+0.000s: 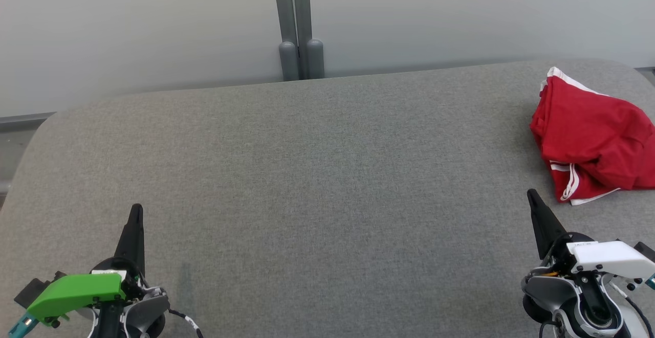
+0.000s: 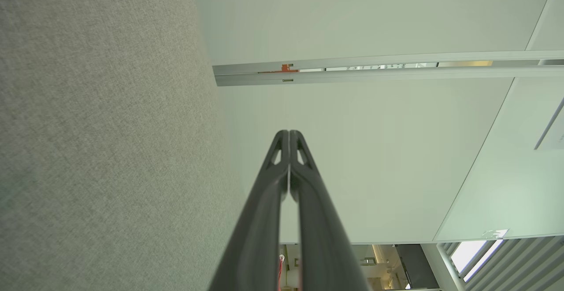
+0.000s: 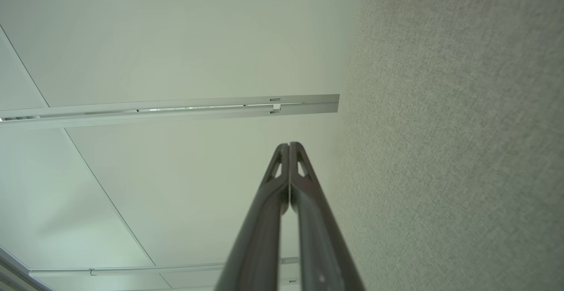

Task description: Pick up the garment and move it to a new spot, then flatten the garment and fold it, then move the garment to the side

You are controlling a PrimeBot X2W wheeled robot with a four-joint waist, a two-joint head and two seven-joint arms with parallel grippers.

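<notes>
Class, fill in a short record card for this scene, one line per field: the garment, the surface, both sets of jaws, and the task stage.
garment: red with white trim, crumpled in a heap
garment position: far right of the surface, cut off by the head view's edge
surface: grey fabric-covered top
left jaws: shut, empty, near left
right jaws: shut, empty, near right, just short of the garment, not touching it
task stage: pick-up not yet begun

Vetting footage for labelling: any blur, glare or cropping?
Head view: soft even light, sharp, garment cut by the right edge. Left wrist view: left tool crisp, no glare. Right wrist view: right tool crisp, garment a red scrap at the top edge.
</notes>
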